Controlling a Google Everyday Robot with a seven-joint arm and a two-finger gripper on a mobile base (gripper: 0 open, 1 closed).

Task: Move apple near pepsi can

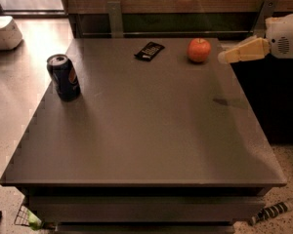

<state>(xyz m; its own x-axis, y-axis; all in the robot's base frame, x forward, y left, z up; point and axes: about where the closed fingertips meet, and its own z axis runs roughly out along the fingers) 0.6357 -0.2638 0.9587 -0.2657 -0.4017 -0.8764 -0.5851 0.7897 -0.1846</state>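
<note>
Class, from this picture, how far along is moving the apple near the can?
Done: nothing; the apple sits back right, far from the can at the left edge. In hand: the gripper hovers beside the apple, not touching. Left: grasp, carry, place beside can.

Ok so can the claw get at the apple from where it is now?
Probably yes. The claw hangs just right of the apple, with nothing between them. The black packet and the pepsi can sit on the table farther left, out of its way.
</note>
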